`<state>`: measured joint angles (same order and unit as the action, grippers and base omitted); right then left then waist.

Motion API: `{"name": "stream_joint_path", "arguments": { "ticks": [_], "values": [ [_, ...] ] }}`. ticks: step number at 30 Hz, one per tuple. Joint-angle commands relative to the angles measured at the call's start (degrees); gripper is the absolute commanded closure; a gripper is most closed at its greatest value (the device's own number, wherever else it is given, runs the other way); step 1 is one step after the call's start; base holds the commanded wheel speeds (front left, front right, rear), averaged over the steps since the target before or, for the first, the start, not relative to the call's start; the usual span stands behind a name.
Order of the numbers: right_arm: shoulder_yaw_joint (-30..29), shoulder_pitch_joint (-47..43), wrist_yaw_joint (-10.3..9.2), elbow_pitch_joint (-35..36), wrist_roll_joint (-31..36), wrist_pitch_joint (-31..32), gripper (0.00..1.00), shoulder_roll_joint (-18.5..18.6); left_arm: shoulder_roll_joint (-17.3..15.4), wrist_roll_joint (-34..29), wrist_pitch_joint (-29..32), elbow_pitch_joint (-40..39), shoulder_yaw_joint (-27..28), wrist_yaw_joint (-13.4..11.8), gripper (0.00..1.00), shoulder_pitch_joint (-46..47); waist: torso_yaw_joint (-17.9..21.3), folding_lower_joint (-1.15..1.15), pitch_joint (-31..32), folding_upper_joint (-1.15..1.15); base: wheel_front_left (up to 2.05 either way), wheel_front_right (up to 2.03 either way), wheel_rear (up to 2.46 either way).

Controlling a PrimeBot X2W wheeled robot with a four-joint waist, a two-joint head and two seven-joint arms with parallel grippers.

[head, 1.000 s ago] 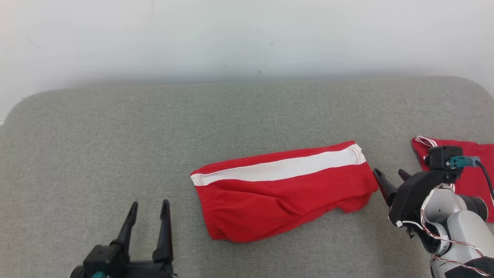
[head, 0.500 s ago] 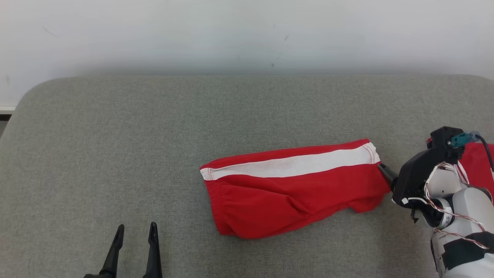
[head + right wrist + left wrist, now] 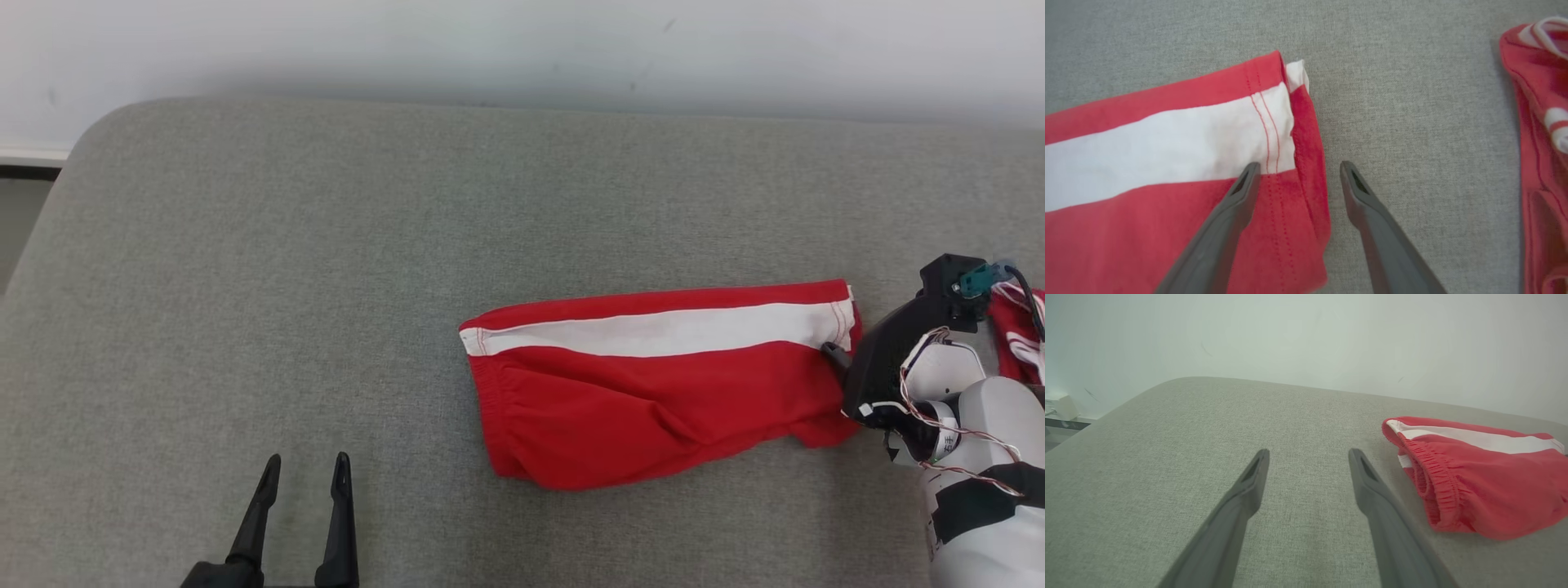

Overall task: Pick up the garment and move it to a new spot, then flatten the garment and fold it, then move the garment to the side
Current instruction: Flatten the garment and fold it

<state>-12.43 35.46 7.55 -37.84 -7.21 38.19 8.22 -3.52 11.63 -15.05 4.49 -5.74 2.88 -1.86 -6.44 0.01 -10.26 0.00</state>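
Note:
The garment point(image 3: 653, 384) is a pair of red shorts with a white side stripe, lying folded lengthwise on the grey cushioned surface point(image 3: 326, 286). Its elastic waistband point(image 3: 1429, 477) faces left and its hem point(image 3: 1306, 134) faces right. My right gripper point(image 3: 837, 357) is at the hem end and open. In the right wrist view, my right gripper point(image 3: 1299, 164) has one finger over the red cloth just below the stripe and the other over bare surface beside the hem. My left gripper point(image 3: 306, 461) stands open and empty at the lower left, well clear of the waistband; the left wrist view also shows it point(image 3: 1309, 453).
Another red garment with white trim point(image 3: 1016, 343) lies at the far right behind my right arm, and it lies bunched at the right edge point(image 3: 1535, 143). A white wall point(image 3: 490, 49) backs the surface, whose rounded corner point(image 3: 90, 135) and edge are at the left.
The head camera has shifted, so the whole picture slid right. My right gripper has moved up to the garment's hem and now straddles it. The left gripper sits lower in view, still open.

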Motion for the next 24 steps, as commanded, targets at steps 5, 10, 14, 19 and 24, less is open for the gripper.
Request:
{"name": "stream_joint_path", "arguments": {
  "ticks": [5,10,14,19,24],
  "values": [
    [-0.93,0.65,-0.14,-2.81,1.53,-1.22,0.00,0.01,0.46,-0.55,-0.14,0.19,0.11,0.58,0.00,0.92,-1.58,-0.01,-1.53,0.00,0.00,0.00,0.00],
    [-0.72,0.28,-0.13,-5.29,1.04,-1.46,0.00,-1.34,0.57,-0.78,-0.15,0.33,0.30,0.95,0.00,0.92,-1.93,-0.01,-1.81,0.00,0.00,0.00,0.00],
    [0.12,-0.04,0.00,-6.25,0.24,-2.07,1.00,-1.66,0.60,-0.89,-0.15,0.55,0.65,1.01,0.00,0.99,-2.00,-0.01,-1.75,0.00,0.00,0.00,0.00],
    [0.75,0.88,-0.14,-5.82,0.07,-4.34,1.00,0.22,0.64,-0.85,-0.15,0.75,0.92,1.19,0.00,1.25,-1.81,-0.01,-1.65,0.00,0.00,0.00,0.00],
    [2.04,0.92,-0.14,-4.20,1.45,-5.98,1.00,3.44,0.66,-0.30,-0.15,1.07,0.71,0.72,0.00,1.00,-1.49,-0.01,-0.55,0.00,0.00,0.00,0.00]
  ]
}}
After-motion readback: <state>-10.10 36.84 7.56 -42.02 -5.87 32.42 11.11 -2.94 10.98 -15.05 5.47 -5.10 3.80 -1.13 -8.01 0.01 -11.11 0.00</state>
